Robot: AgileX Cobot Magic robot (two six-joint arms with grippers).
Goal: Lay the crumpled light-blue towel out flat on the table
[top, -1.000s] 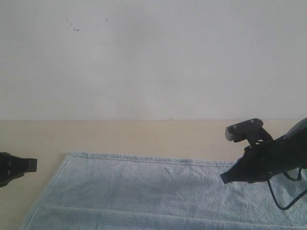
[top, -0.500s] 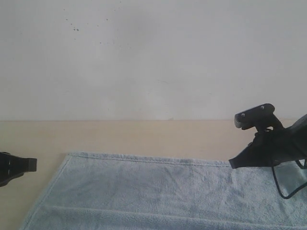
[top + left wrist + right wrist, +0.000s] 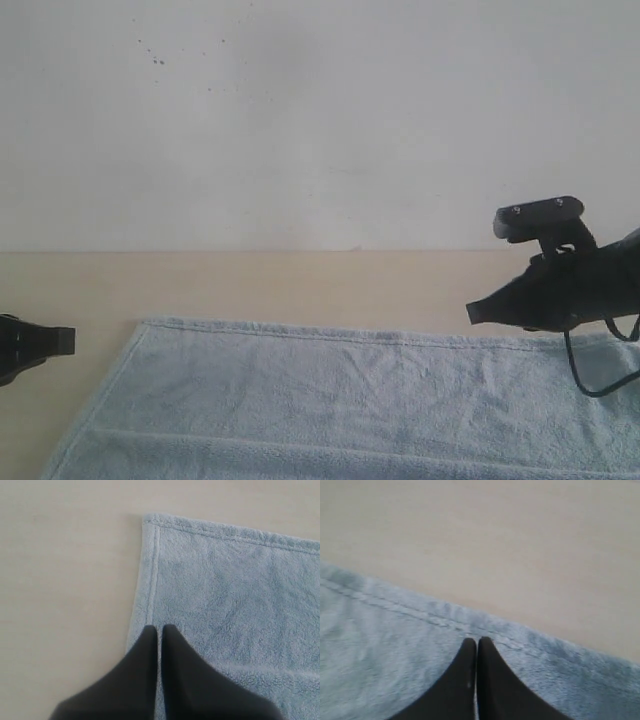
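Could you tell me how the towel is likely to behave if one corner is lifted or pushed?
The towel is probably floppy: it lies limp and flat against the table, so a lifted corner would likely drape. Its fluffy pile suggests it would bunch rather than slide when pushed.

Both arms are matte black. The right gripper narrows to a blunt wedge. A small boxy black camera with two pale dots on its face is mounted on a bracket. A thin black cable loops below that arm. The left gripper ends in a square, blocky tip.
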